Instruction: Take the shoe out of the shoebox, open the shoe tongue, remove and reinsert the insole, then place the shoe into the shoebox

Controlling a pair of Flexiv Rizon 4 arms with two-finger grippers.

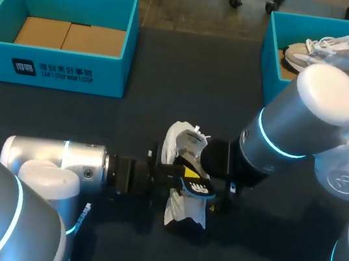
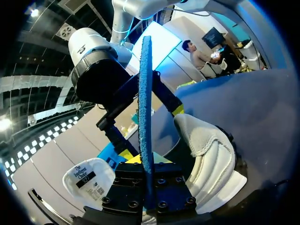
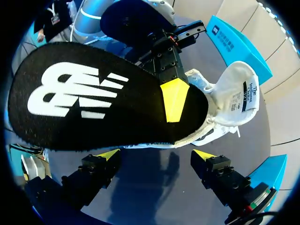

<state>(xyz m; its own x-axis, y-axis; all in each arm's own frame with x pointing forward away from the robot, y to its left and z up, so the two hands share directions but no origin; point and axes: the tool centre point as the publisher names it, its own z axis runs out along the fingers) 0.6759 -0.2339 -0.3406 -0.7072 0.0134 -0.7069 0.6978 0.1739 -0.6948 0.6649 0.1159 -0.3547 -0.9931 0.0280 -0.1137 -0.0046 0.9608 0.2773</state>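
Two fingers of left gripper [image 2: 146, 164] pinch insole [image 3: 93, 93] edge-on, one end already in opening of shoe [image 1: 182, 141] lying mid-table; right gripper [image 3: 154, 154] fingers spread, should steady heel while toe end feeds in first

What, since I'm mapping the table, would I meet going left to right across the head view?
Empty blue shoebox → white shoe in the middle → other blue shoebox, second shoe inside.
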